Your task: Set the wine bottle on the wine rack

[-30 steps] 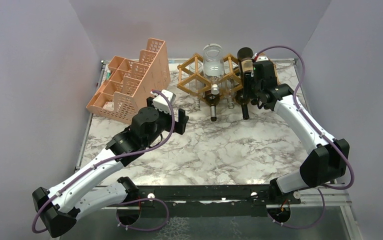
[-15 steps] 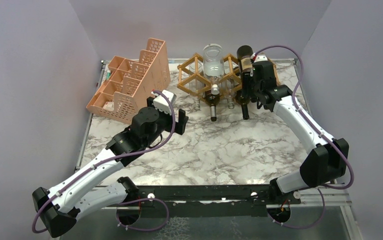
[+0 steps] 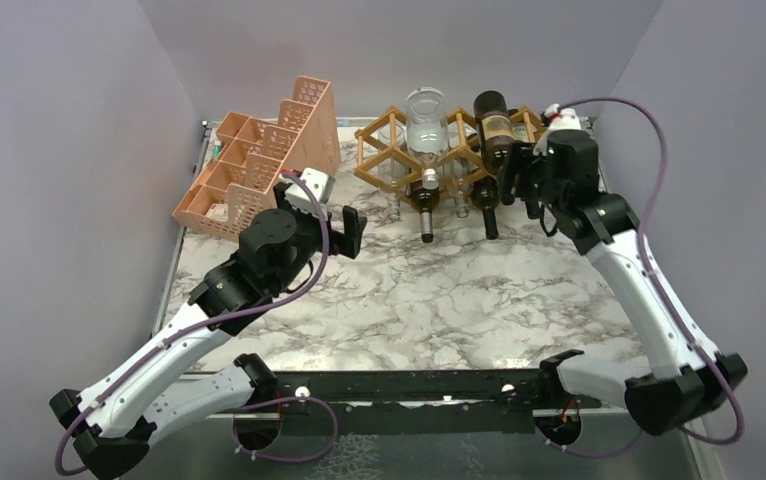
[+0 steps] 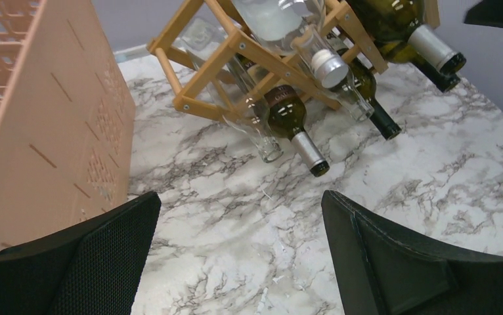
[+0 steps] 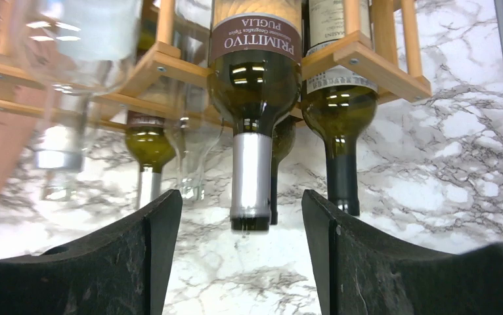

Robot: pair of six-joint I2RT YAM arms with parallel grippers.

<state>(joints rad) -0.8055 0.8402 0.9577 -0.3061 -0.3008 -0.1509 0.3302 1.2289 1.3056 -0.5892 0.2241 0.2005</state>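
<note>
The wine bottle (image 3: 494,135), dark green with a brown label and silver-foiled neck, lies in the upper right cradle of the wooden wine rack (image 3: 384,150), neck pointing toward me. In the right wrist view the wine bottle (image 5: 255,72) rests on the wine rack's slats (image 5: 360,56), its neck end hanging free between and just beyond my fingers. My right gripper (image 3: 521,182) (image 5: 239,195) is open and touches nothing. My left gripper (image 3: 351,225) (image 4: 239,197) hovers wide open over bare marble in front of the wine rack (image 4: 203,85).
A pink perforated organizer (image 3: 259,170) (image 4: 39,118) stands at the back left, close to my left wrist. The rack also holds a clear bottle (image 3: 426,125) on top and several dark and clear bottles below, necks jutting onto the marble table (image 3: 439,290).
My right gripper has opened, let go of the wine bottle and moved up. The bottle stays on the rack. My left arm has shifted slightly left.
</note>
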